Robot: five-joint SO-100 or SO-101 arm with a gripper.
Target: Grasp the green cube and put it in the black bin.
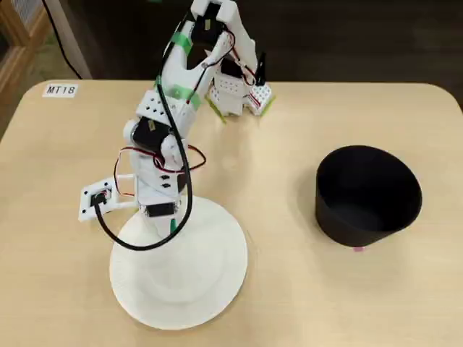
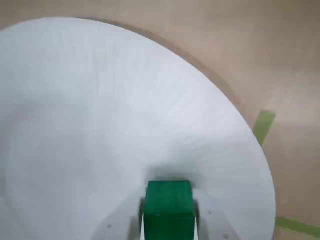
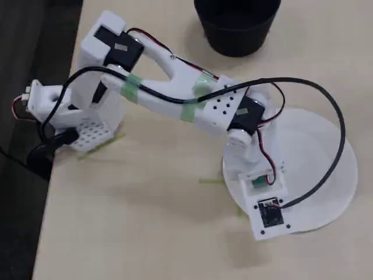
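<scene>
Over the plate: the white two-finger gripper [image 2: 168, 227] hangs above the round white paper plate [image 2: 100, 125]; in the wrist view the small bright-green solid cube [image 2: 169, 207] sits between the jaws at the bottom edge, pale finger surfaces close against both its sides
Grip: closed on the cube, as far as the wrist view shows; whether the cube is lifted clear of the plate cannot be told
Why held so: a squeeze on two opposite faces likely keeps the cube square for the carry; the plate served as its pickup spot
Bin: the round matte-black bucket-like bin [image 1: 367, 194] stands well apart from the plate [image 1: 210, 289] in a fixed view, on the pale wooden table [image 1: 289, 303], mouth open upward and empty
Arm pose: the white arm [image 3: 175, 96] reaches out from its base, elbow bent, wrist pitched steeply down over the plate's near rim [image 3: 344, 175]
Step judged: grasp made; the carry to the bin not yet begun
</scene>
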